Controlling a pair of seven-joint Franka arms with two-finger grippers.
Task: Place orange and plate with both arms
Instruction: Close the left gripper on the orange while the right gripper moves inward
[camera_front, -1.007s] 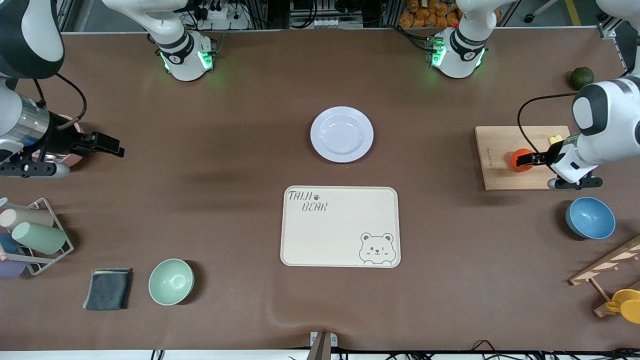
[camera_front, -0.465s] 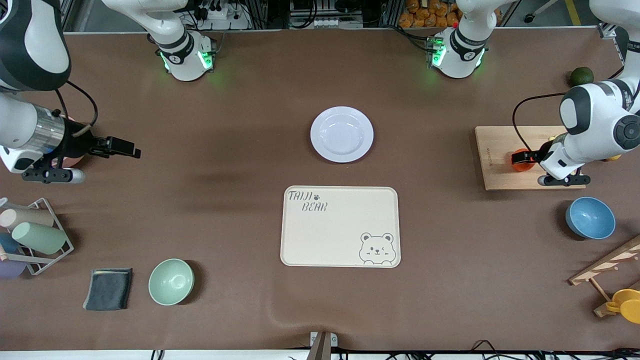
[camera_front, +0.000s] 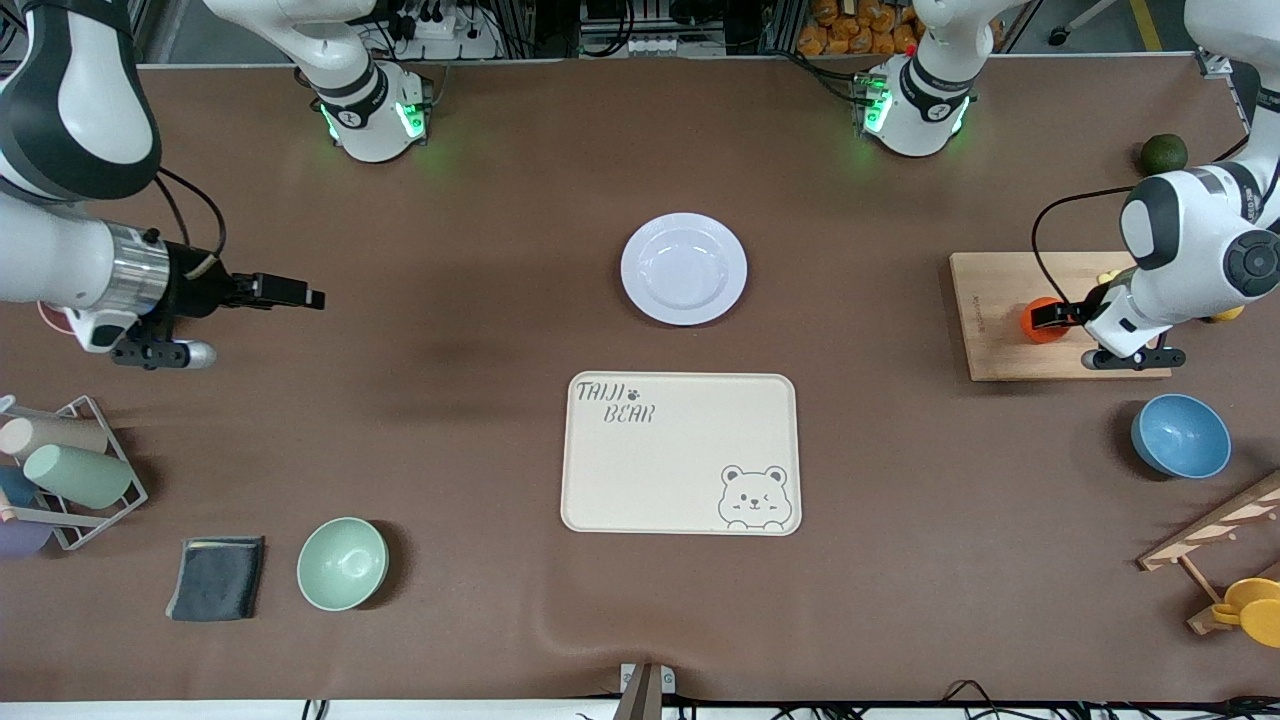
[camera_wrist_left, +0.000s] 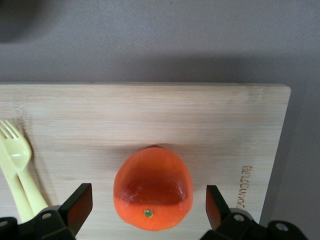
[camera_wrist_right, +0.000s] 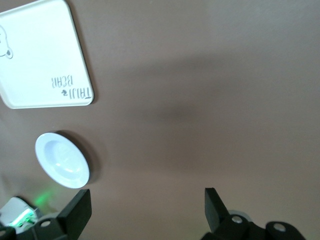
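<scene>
Left tool (camera_wrist_left: 145, 207): fingers apart, above the orange (camera_wrist_left: 152, 187), not yet down around it; fruit sits on the wooden board (camera_front: 985, 300) at the left arm's end of the surface, so it must go lower before closing. Right tool (camera_front: 300, 297): fingers apart, empty, over bare surface (camera_front: 450, 250); plate (camera_front: 684, 268) lies well apart, toward mid-surface, above the bear tray (camera_front: 680, 453). Since a second ago: right tool has travelled toward the plate; left tool moved down and sideways over the orange.

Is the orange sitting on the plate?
No, the orange sits on the wooden board, and the plate holds nothing.
</scene>
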